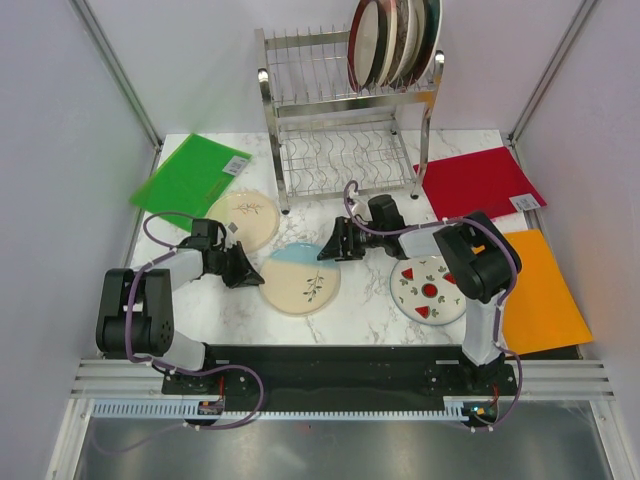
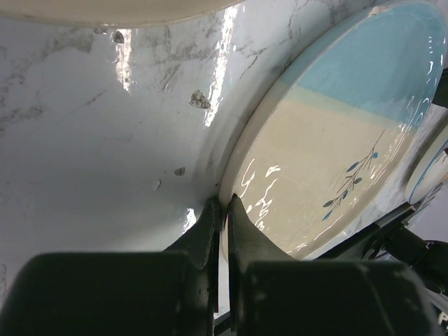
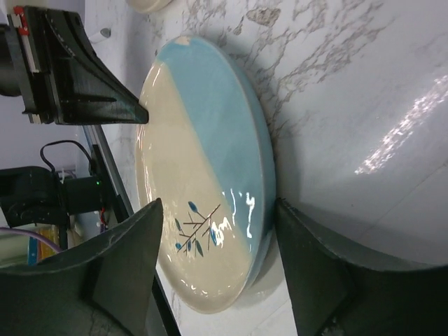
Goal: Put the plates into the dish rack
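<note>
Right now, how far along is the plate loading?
Done: several plates stand in the rack's top tier. In hand: the blue-and-cream plate lies flat on the table, with the shut left gripper at its rim and the open right gripper straddling the opposite edge. Left: that plate, the cream sprig plate and the watermelon plate.

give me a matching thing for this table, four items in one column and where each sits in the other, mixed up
Things
1. watermelon plate
2. green mat
3. blue-and-cream plate
4. red mat

Places
a. far left of the table
b. just right of the dish rack
c. just left of the orange mat
d. centre, near side

Pairs: 1-c, 2-a, 3-d, 4-b
</note>
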Controlling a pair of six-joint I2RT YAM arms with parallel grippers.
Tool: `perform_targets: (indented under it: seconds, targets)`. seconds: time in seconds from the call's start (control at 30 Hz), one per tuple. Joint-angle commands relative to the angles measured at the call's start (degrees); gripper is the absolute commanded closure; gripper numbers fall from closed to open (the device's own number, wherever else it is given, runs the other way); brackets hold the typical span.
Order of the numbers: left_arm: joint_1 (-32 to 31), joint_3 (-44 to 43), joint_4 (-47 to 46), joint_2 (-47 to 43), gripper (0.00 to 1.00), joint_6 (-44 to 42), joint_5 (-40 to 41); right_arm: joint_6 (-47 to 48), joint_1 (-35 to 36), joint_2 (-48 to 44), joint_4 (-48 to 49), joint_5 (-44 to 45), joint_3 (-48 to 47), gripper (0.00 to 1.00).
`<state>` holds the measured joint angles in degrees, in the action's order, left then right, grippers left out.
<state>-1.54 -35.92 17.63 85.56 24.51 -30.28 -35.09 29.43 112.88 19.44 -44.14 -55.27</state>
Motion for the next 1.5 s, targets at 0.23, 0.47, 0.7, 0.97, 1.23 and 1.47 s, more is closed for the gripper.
perform_targets:
  seconds: [0.23,0.47,0.7,0.97,1.23,1.47]
  targets:
    - [-1.3,0.9,-7.8,0.8,0.98,1.3,-2.1,1.9,3.8,5.7,-5.1,-9.8,0.5,0.38]
    - [-1.3,0.9,-8.6,0.0,0.98,0.6,-1.4,4.2,4.4,5.8,-8.1,-10.9,-0.8,0.41]
    - [-1.4,-1.2,-10.2,1.4,0.98,-1.1,-1.8,4.0,5.0,5.8,-7.1,-12.5,-0.9,0.47]
    - [-1.4,-2.8,-9.9,2.1,0.98,-1.2,-1.8,-5.2,6.8,6.9,3.3,-15.3,-0.6,0.49]
    - [-1.4,-1.7,-8.5,0.0,0.98,-1.6,0.0,-1.5,6.3,3.0,-0.5,-13.3,0.2,0.64]
    - [-1.4,-3.7,-5.4,-1.6,0.77,-2.8,2.5,10.5,0.6,-6.9,-22.1,-12.6,-2.8,1.00]
